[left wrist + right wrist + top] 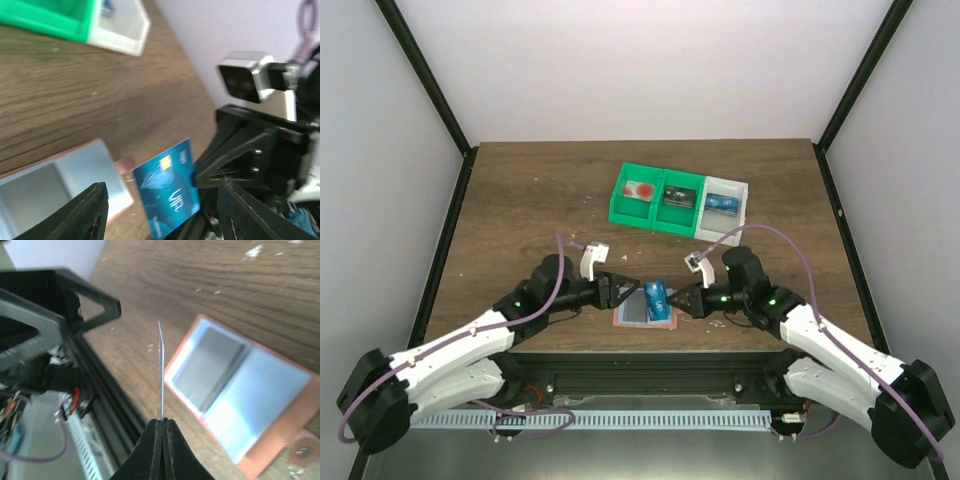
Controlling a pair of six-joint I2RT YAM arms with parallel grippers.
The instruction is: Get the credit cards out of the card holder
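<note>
We found the card holder (635, 315), a thin salmon-pink rectangular sleeve, lying open and flat on the wood-grain desk (520, 220) at its near edge, between the two arms. Its inner faces were smooth light blue, and one half bore a grey rectangular panel. The right gripper (161, 424) was clamped on one edge of a glossy blue credit card (167, 187), which it held raised over the holder's right half. The left gripper (620, 291) stood with its jaws apart at the holder's left side, gripping nothing. Green and white plastic bins (665, 200) sat side by side, farther back.
</note>
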